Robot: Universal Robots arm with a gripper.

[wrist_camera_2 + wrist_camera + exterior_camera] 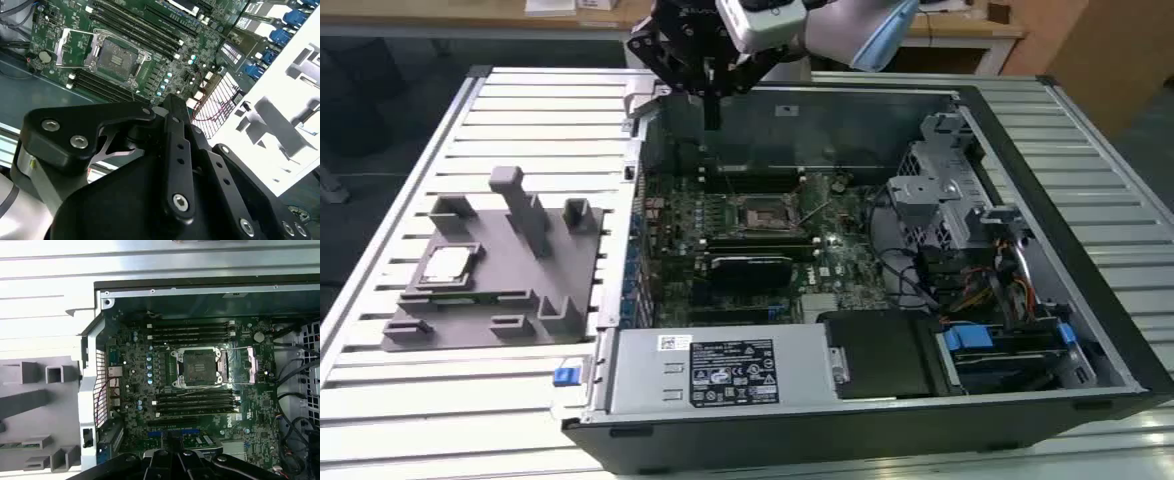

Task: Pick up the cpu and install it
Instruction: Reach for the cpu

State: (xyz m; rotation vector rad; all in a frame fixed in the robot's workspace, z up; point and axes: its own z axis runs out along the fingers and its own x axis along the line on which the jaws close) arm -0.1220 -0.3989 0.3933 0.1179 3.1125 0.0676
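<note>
Above the computer case (854, 410), the gripper (711, 125) hung with fingers (711, 108) together, empty; the cpu (447, 265) lay well apart from them on the grey fixture (520, 295) beside the case.

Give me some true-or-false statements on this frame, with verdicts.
1. The cpu lies on the gray fixture beside the case. True.
2. The socket already holds the cpu. False: the socket is empty, its bracket flipped open.
3. The gripper hangs over the case, apart from the cpu. True.
4. The case is closed. False: it lies open, its motherboard exposed.
</note>
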